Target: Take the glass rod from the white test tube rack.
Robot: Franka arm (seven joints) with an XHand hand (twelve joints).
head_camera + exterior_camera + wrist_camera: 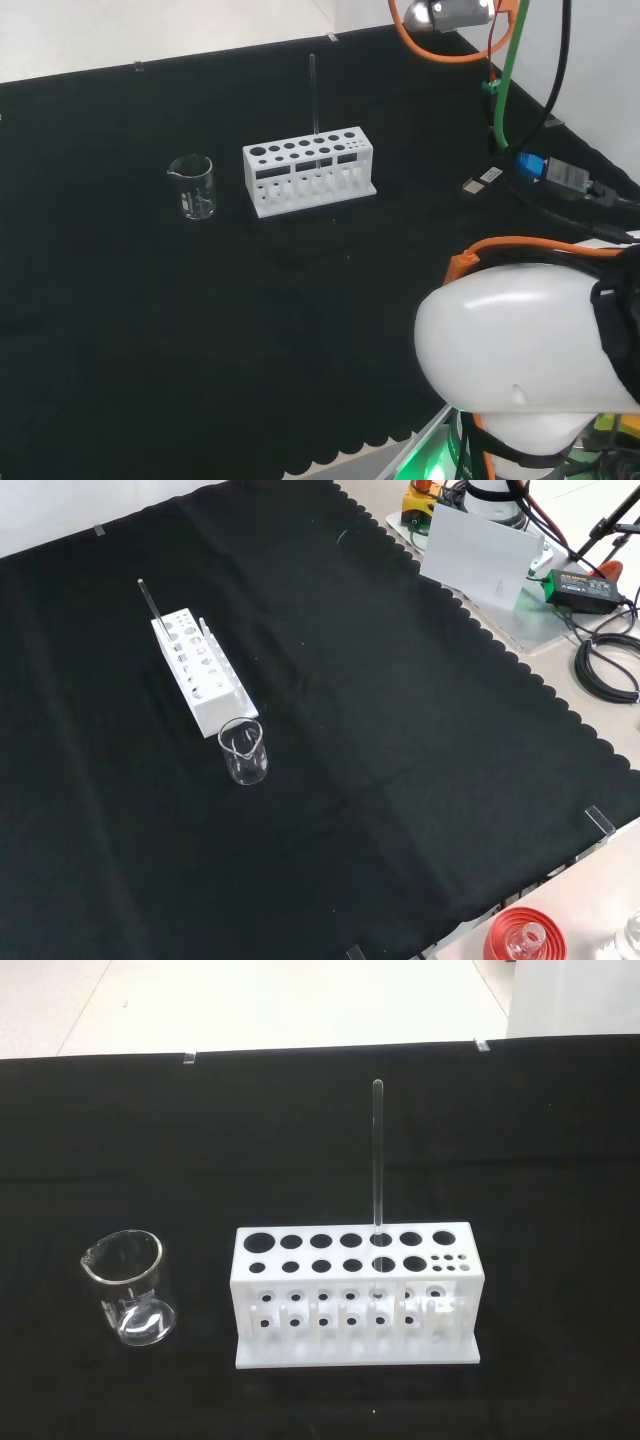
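A: Eyes on the glass rod. It stands upright in the white test tube rack, seated in one of the back-row holes toward the end with the cluster of small holes, its top well above the rack.

B: And from the front view, that rod rises at the rack's far end.

A: Right. Just beside the rack's other end sits a clear glass beaker, apart from it, looking empty.

B: The hand?

A: Cannot tell whether its fingers are apart or together. The wrist camera looks at the rack from well back, rod and beaker both out ahead of it on the black cloth.

B: A white arm link bulks at the head view's right.
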